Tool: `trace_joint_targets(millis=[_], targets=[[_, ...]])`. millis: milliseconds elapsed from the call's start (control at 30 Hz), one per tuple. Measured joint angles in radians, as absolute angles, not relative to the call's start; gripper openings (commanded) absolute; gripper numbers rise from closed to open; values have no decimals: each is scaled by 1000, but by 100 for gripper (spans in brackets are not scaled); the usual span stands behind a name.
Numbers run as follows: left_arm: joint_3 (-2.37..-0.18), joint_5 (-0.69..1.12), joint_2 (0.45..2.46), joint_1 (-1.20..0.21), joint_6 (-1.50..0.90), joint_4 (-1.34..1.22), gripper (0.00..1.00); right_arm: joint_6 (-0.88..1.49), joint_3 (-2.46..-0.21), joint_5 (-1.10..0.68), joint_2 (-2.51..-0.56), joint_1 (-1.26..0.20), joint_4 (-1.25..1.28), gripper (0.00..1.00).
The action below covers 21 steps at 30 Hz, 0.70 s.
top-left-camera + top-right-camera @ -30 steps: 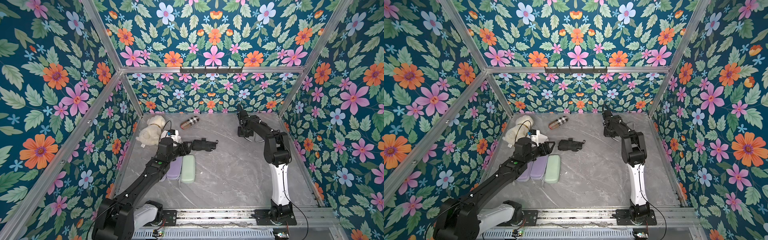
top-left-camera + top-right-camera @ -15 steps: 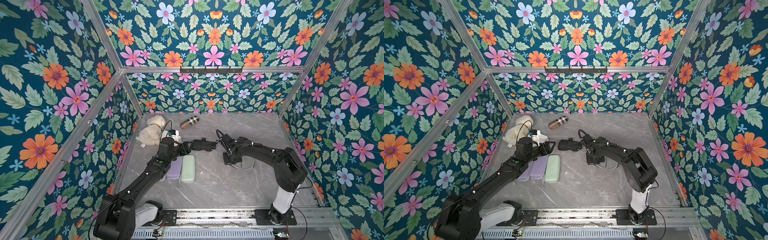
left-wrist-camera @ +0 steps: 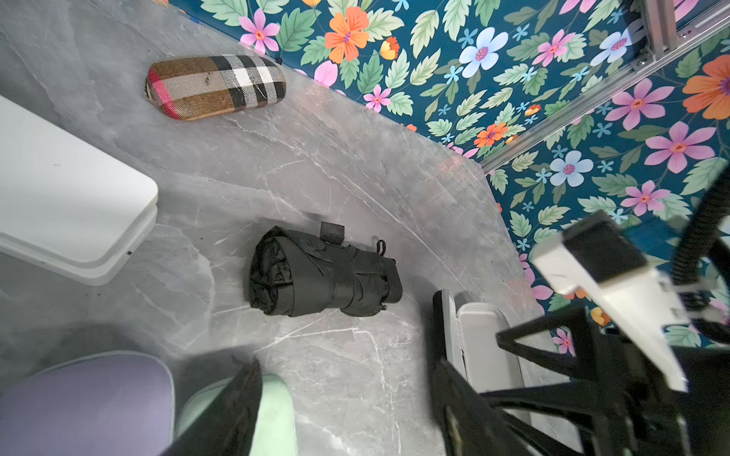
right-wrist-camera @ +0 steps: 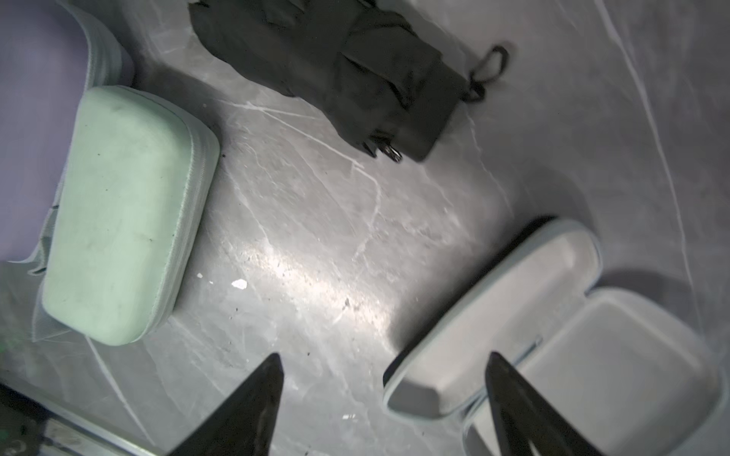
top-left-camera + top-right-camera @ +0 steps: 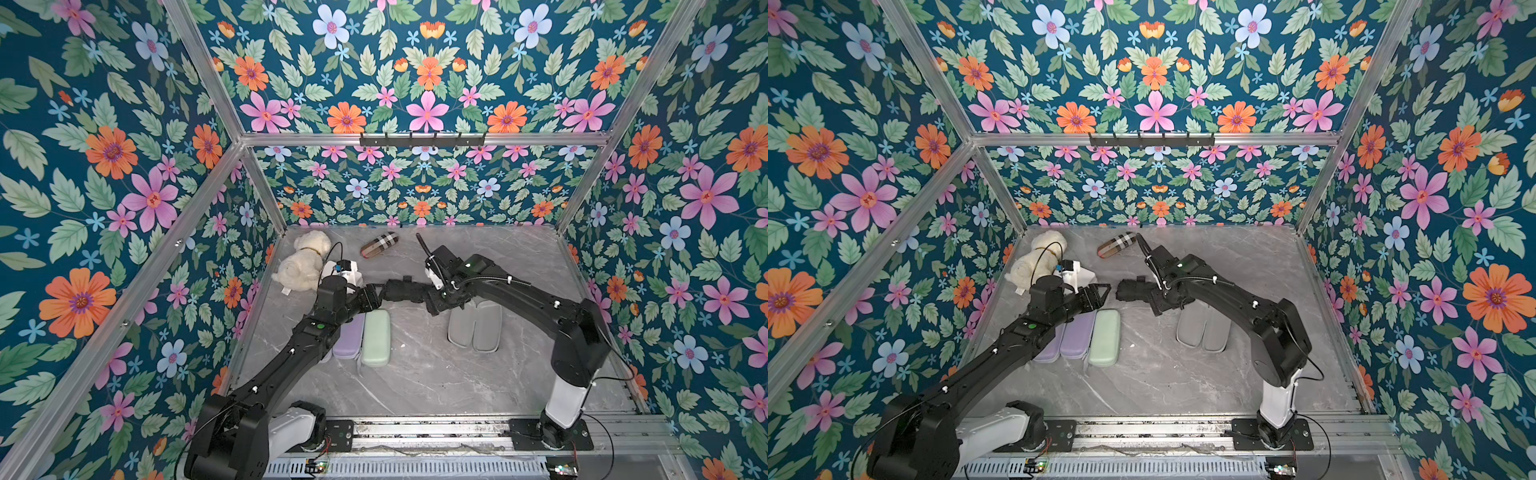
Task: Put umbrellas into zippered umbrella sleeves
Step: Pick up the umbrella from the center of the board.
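Gaping empty, left gripper (image 5: 1102, 292) and right gripper (image 4: 385, 355) flank one black umbrella (image 3: 322, 272). One open sleeve (image 4: 553, 335) under the right, three shut sleeves (image 5: 1077, 336) by the left.

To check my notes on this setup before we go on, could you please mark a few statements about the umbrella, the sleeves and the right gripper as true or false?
1. The black umbrella lies on the table, held by nothing. True.
2. The mint green sleeve lies open. False: it is closed. The open sleeve is the one showing its grey lining.
3. The right gripper is open, with nothing between its jaws. True.
4. The plaid capsule sits inside the open sleeve. False: it lies on the bare table, apart from every sleeve.
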<state>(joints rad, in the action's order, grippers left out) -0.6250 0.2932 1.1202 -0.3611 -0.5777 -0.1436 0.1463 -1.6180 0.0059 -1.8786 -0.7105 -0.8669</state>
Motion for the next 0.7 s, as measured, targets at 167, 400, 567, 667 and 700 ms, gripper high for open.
trace_joint_targets(millis=[167,400,567,667,700], targets=[[-613,246,1062,-358,-577,-83,70,-101,-1712,-25,-2004,-711,-761,90],[-588,203,993,-353,-574,-13,70,-332,-1911,-82,-2209,-709,-713,91],[-581,184,961,-352,-574,26,70,-427,-2062,-108,-2346,-691,-730,91],[-580,181,948,-352,-574,43,70,-460,-2120,-137,-2406,-675,-768,90],[-580,181,947,-352,-573,48,71,-471,-2134,-147,-2421,-670,-780,89]])
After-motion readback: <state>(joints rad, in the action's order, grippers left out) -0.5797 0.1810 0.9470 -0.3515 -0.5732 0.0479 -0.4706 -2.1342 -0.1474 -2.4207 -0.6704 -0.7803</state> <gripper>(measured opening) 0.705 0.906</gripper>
